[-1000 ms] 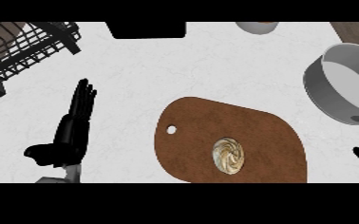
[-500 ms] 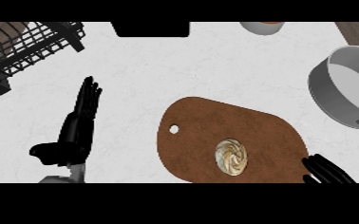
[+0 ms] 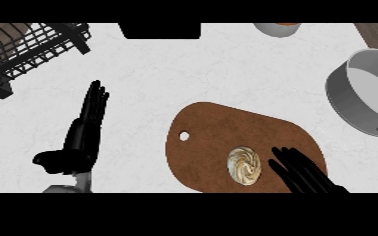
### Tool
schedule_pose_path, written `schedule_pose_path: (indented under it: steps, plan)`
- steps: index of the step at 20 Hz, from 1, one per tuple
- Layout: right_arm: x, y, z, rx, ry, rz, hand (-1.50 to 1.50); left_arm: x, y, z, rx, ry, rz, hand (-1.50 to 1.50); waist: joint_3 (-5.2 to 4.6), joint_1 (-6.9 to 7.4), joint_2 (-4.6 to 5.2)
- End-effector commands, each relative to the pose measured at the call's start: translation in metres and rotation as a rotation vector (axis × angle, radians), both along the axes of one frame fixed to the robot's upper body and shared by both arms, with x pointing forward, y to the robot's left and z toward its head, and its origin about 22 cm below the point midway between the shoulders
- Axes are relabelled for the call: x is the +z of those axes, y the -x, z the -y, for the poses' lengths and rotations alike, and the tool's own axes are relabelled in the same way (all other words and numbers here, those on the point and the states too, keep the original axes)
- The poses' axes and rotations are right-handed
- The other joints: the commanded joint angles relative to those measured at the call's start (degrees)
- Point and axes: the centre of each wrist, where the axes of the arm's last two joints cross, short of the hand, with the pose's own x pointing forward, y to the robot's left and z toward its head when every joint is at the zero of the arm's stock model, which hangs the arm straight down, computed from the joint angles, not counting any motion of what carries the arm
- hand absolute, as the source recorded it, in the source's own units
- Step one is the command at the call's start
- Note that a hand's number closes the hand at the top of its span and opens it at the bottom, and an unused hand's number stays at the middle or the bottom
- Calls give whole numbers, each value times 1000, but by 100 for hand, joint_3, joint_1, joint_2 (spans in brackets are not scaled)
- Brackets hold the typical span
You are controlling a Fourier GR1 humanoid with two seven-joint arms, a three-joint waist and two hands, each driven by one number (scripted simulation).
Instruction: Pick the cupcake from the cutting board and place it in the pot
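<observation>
Cupcake [image 3: 244, 165] sits untouched near the lower edge of the cutting board [image 3: 221, 130], swirl up. Going left to right: my left hand [image 3: 80, 139] rests open on the counter at the left, fingers straight and pointing up the view, same as a second ago. The board and cupcake haven't shifted. What has changed is my right hand [image 3: 301, 171]: a second ago it was out of view, half a second ago only fingertips showed, and now it has come up over the board's right end, fingers spread and holding nothing, just beside the cupcake. I judge the reach is nearly done; grasp comes next, then the carry to the pot [image 3: 356, 97] at far right.
</observation>
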Motion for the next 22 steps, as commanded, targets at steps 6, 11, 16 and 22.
schedule_pose_path:
  steps: [6,11,16,22]
  plan:
    - [-33,-21,-39,-11,48,-75,-150,5,4,-3,-1,-4,-6,0,6,-14,-6]
    - [-42,-31,-23,-10,61,-68,-150,-1,10,-13,12,-6,-6,0,6,-27,-7]
    - [-59,-43,-42,-18,66,-68,-150,-4,-1,0,8,9,-3,0,5,-26,-5]
    - [-65,-56,-28,-33,52,-80,-150,10,-6,-14,10,-7,-3,0,6,-24,-5]
